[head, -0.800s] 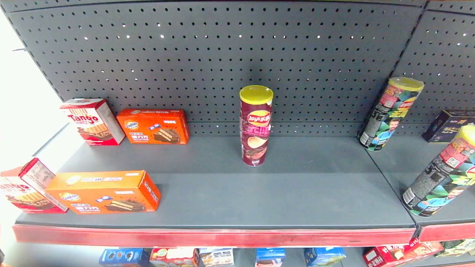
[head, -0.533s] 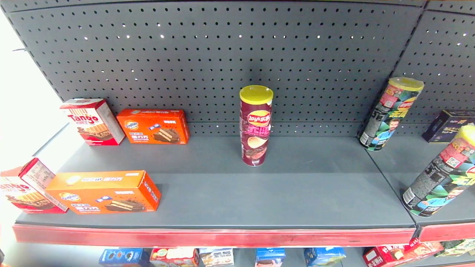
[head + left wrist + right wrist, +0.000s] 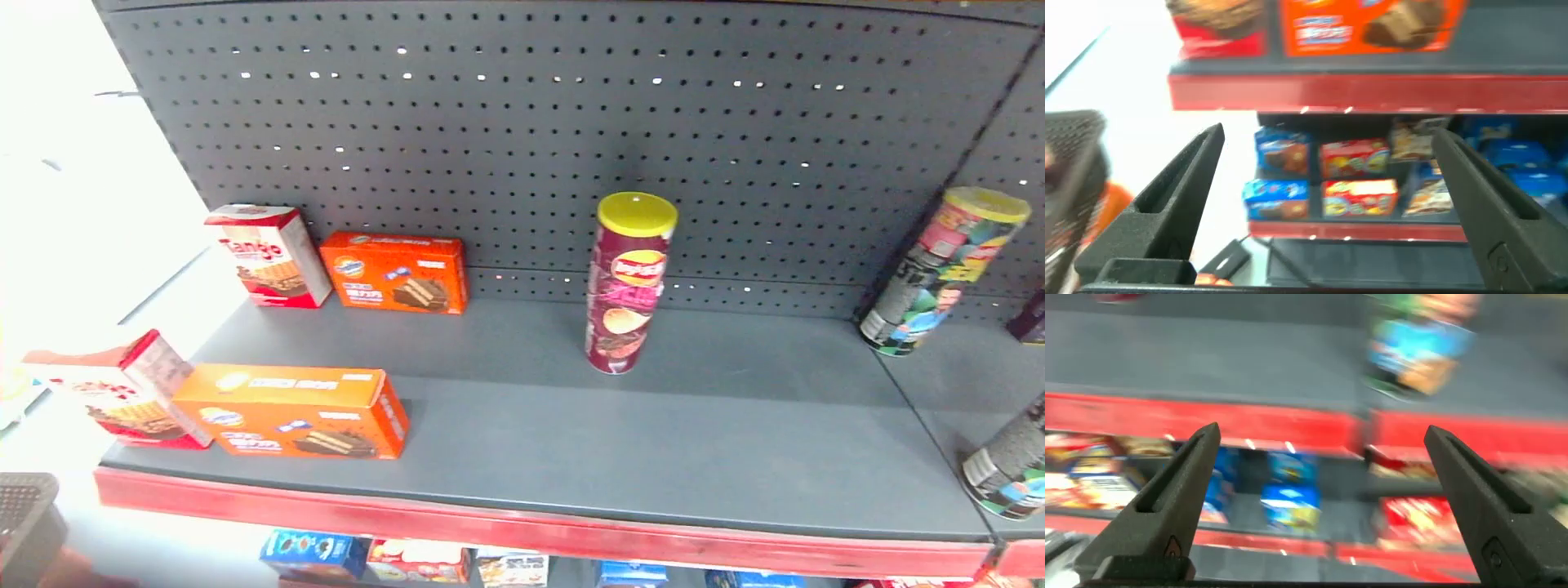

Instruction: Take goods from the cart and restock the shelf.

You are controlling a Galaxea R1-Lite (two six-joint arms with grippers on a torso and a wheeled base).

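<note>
A grey shelf (image 3: 653, 433) with a red front edge carries a maroon chip can (image 3: 624, 286) with a yellow lid, upright near the middle. At the left stand two orange biscuit boxes (image 3: 298, 411) (image 3: 396, 272) and two red wafer boxes (image 3: 265, 255) (image 3: 122, 392). A dark mesh cart basket (image 3: 24, 510) shows at the lower left corner; it is also in the left wrist view (image 3: 1074, 188). My left gripper (image 3: 1328, 139) is open and holds nothing, below the shelf's red edge (image 3: 1372, 90). My right gripper (image 3: 1323, 434) is open too, facing the red edge (image 3: 1208, 425).
Two colourful cans (image 3: 939, 273) (image 3: 1008, 474) stand on the neighbouring shelf section at the right; one shows in the right wrist view (image 3: 1421, 347). The lower shelf holds several small boxes (image 3: 1355, 175). A perforated back panel (image 3: 531, 122) closes the shelf behind.
The whole head view has shifted: the camera turned left, so the shelf goods slid right in the picture. The dark basket corner came into view. The goods themselves have not moved.
</note>
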